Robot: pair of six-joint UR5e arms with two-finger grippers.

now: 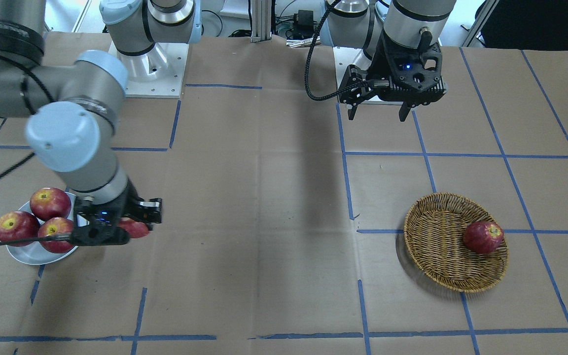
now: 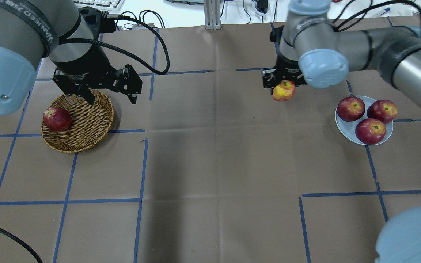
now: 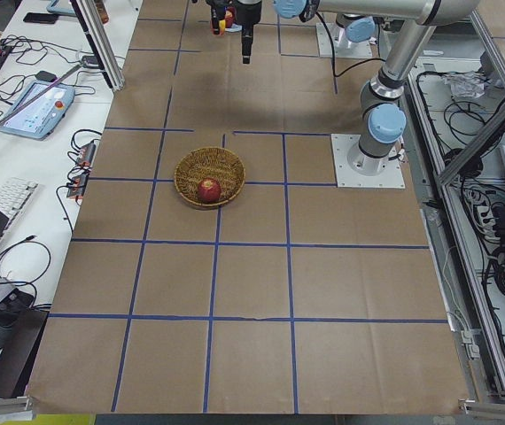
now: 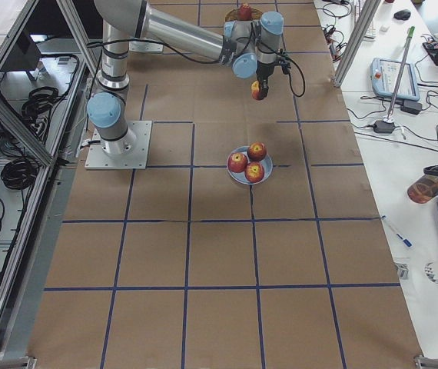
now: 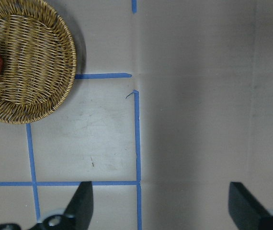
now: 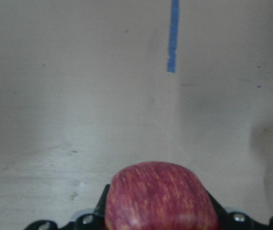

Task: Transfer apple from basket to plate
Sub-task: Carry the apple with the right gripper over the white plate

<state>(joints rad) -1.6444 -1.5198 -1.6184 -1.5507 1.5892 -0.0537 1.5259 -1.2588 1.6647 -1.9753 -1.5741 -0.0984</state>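
The worktop (image 2: 210, 164) is covered in creased brown paper (image 2: 232, 226), with blue tape (image 2: 66, 201) marking a grid of squares on it. The basket (image 2: 90, 124) sits on the robot's left half, across a tape line. The plate (image 2: 343, 128) sits well apart on the right half, seemingly over a crossing of lines. Two white base plates (image 3: 368, 173) (image 4: 119, 150) lie flat along the robot's edge, one under each arm.

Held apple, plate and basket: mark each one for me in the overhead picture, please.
held apple (image 2: 284, 91), overhead view, middle of its yellow-red skin.
plate (image 2: 345, 128), overhead view, bare patch just inside its rim.
basket (image 2: 86, 120), overhead view, bare weave near its middle.
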